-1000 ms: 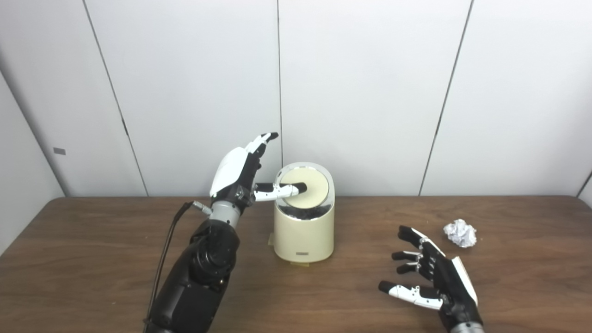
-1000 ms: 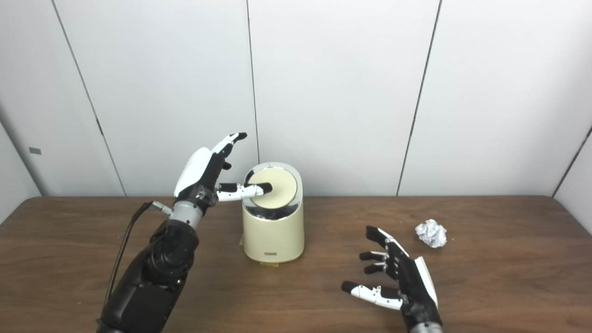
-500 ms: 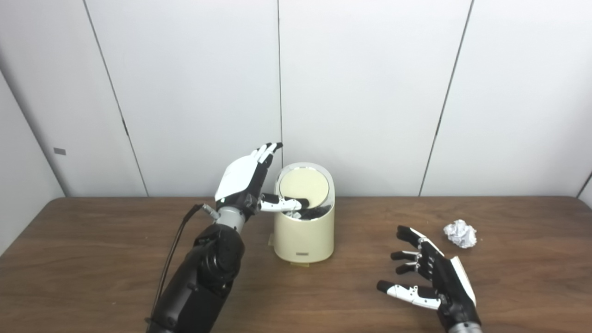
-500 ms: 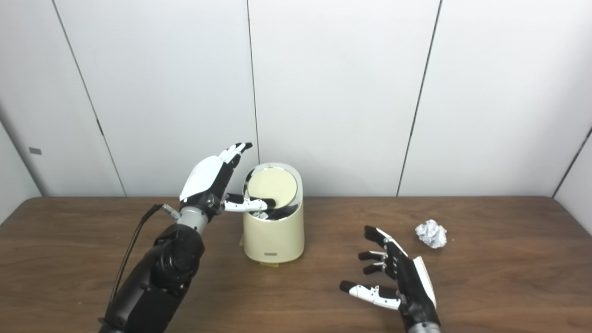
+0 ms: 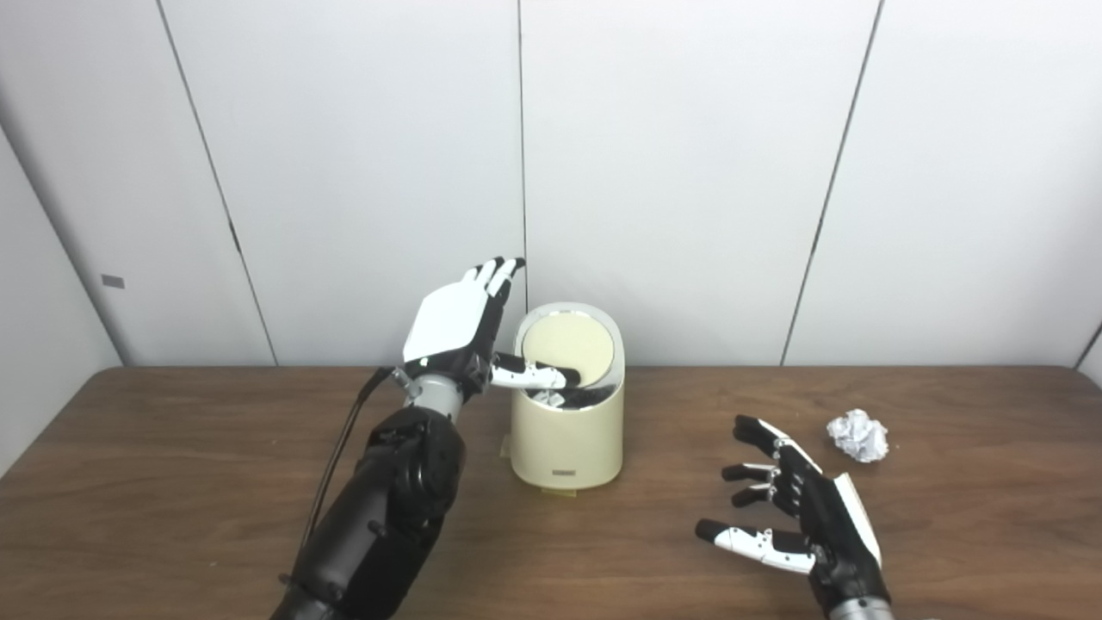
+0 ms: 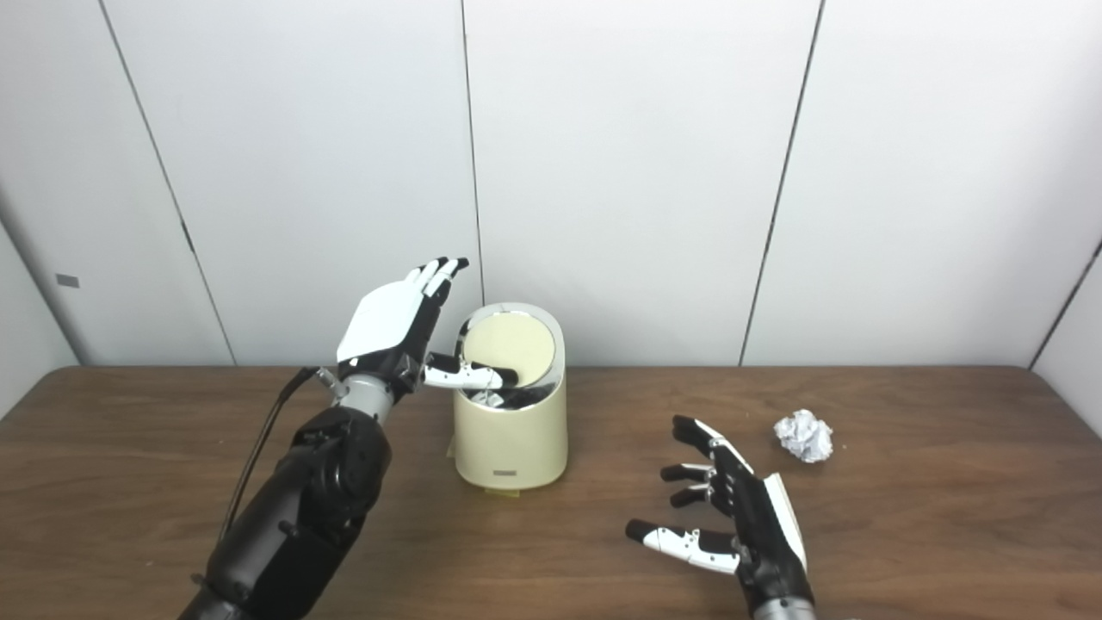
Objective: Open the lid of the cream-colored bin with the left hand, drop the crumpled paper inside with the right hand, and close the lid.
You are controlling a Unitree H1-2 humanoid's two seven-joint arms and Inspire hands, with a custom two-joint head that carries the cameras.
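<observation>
Left eye view: cream-colored cylindrical bin [image 5: 567,430] on brown wooden table [image 5: 172,482], round lid [image 5: 568,349] tilted up, dark gap below. Left hand [image 5: 461,323] beside bin, fingers spread, holding nothing, thumb [image 5: 534,375] at lid's lower edge.

Right eye view: right hand [image 6: 732,517] released, fingers apart, above table. Crumpled white paper ball [image 6: 802,435] on table, right of the right hand, apart.

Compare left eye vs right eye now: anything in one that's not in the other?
Left eye only: nothing extra, just more wall left of the bin.
Right eye only: slightly less wall on the left.
Both: open left hand with its thumb at the bin opening, lid tilted up, open right hand over the table, crumpled paper lying apart.
</observation>
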